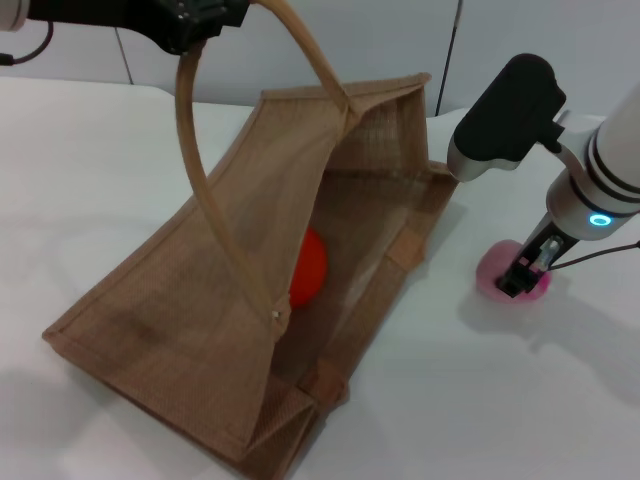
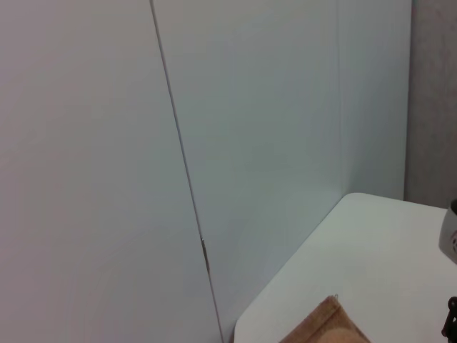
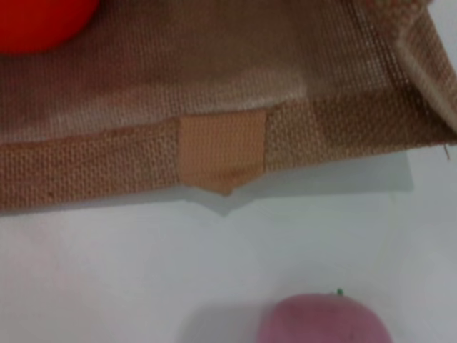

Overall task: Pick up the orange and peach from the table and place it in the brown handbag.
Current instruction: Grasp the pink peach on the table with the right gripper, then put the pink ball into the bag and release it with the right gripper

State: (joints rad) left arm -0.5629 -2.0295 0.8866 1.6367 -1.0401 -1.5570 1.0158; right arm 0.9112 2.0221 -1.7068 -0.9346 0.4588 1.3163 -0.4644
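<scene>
The large tan-brown woven jute handbag [image 1: 200, 300] lay on its side on the white table [image 1: 480, 400], its mouth held open toward the robot's right by a looped handle [image 1: 205, 190] raised in the left gripper [image 1: 195, 25]. The bright orange-red fruit [image 1: 310, 265] occupied part of the interior. Bare tabletop separated the bag's rim from the pale pink peach [image 3: 325, 321].

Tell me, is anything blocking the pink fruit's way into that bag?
Nothing visible. Bare table lies between the peach and the brown handbag, whose mouth the left gripper holds open; only its low rim must be cleared.
</scene>
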